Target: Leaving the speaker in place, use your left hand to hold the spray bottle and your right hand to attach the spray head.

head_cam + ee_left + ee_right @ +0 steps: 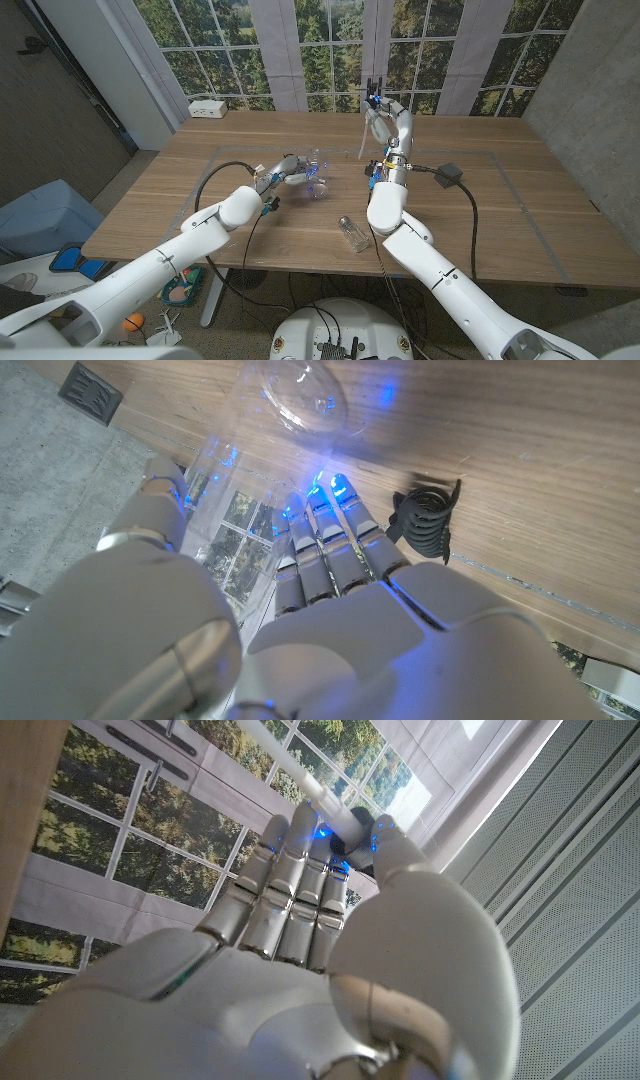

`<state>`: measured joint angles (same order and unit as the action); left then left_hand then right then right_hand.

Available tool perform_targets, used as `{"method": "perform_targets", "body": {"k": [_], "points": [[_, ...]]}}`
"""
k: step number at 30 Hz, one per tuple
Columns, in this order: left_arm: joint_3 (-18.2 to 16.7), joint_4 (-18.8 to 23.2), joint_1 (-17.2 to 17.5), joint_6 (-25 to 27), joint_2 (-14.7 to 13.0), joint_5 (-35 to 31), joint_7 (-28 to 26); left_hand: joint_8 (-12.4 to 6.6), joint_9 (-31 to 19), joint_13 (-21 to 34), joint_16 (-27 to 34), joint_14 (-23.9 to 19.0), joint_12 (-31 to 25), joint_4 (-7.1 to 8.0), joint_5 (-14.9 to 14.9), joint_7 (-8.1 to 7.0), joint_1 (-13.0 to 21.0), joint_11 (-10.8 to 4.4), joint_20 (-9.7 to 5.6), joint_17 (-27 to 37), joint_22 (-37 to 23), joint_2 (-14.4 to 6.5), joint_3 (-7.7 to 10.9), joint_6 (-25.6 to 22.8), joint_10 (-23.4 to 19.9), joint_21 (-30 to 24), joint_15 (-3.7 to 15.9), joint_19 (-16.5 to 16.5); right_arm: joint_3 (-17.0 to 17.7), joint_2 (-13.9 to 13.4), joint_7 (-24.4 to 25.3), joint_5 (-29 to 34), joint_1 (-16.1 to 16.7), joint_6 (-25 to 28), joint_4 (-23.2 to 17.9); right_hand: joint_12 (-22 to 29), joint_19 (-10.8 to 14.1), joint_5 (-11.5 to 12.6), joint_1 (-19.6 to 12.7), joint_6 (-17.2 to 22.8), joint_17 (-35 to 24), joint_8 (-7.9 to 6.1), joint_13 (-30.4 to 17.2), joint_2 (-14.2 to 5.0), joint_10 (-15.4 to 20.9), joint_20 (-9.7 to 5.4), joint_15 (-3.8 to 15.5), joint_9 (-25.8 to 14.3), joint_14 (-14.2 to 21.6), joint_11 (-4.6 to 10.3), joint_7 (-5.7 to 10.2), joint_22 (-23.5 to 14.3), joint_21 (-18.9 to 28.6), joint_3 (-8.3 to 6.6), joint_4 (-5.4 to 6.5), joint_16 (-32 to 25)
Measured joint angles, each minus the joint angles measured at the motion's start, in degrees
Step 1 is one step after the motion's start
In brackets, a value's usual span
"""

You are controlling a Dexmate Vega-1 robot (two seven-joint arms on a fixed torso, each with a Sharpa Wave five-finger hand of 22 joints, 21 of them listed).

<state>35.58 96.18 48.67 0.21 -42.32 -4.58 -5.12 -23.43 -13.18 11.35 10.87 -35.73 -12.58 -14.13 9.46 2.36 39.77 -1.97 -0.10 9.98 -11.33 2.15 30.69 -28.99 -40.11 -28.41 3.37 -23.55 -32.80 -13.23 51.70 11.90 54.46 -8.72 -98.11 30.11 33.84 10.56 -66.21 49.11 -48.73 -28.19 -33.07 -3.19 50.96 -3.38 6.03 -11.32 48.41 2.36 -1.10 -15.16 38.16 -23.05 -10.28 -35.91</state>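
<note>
Head view: left hand (281, 172) left of frame centre, fingers wrapped round the clear spray bottle (318, 168), bottle held nearly upright low over the wooden table (480, 215), mouth up. Right hand (388, 122) raised in the upper middle, well apart from the bottle, fingers closed on the spray head (374, 100), its thin tube hanging down beside the palm. A small glass jar (352, 232) on its side at lower centre, near the right forearm; a small black box on the table (449, 172) at right of centre; a white power strip (208, 108) at the table's upper-left corner. No speaker clearly told apart here. Left wrist view: left hand (330, 565) across the lower frame, fingers (320, 530) and thumb curled round the transparent bottle (215, 490), rounded glass end at top centre, blue light on the fingertips; a black coiled spring-like part (425, 520) on the wood at right of centre. Right wrist view: right hand (330, 950) across the lower frame against window and curtain, fingertips (300, 830) and thumb pinched on a dark part of the spray head (345, 838) near upper centre, white tube running up toward the top. Judged progress: both grasps apparently done, bottle secured and head lifted; left to do, bringing head down to the bottle mouth, feeding in the tube and screwing on.
</note>
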Motion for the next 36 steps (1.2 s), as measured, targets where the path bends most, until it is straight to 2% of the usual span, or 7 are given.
{"method": "perform_targets", "body": {"k": [36], "points": [[2.2,0.7,-1.7,1.1,0.3,-1.8,3.1,-0.04,0.0,0.0,0.0,0.0,0.0,-0.1,-0.2,0.0,0.0,0.0,0.0,0.0,0.0,0.0,0.1,0.0,0.0,-0.2,0.0,0.0,-0.8,1.5,-4.2,1.2,-0.4,-5.2,0.1,0.1,-0.9,0.3,0.0,0.0,-1.0,0.37,-0.3,0.01,0.0,0.31,0.1,-0.3,0.3,0.0,0.0,0.3,2.2,0.0,0.0,1.2]]}}
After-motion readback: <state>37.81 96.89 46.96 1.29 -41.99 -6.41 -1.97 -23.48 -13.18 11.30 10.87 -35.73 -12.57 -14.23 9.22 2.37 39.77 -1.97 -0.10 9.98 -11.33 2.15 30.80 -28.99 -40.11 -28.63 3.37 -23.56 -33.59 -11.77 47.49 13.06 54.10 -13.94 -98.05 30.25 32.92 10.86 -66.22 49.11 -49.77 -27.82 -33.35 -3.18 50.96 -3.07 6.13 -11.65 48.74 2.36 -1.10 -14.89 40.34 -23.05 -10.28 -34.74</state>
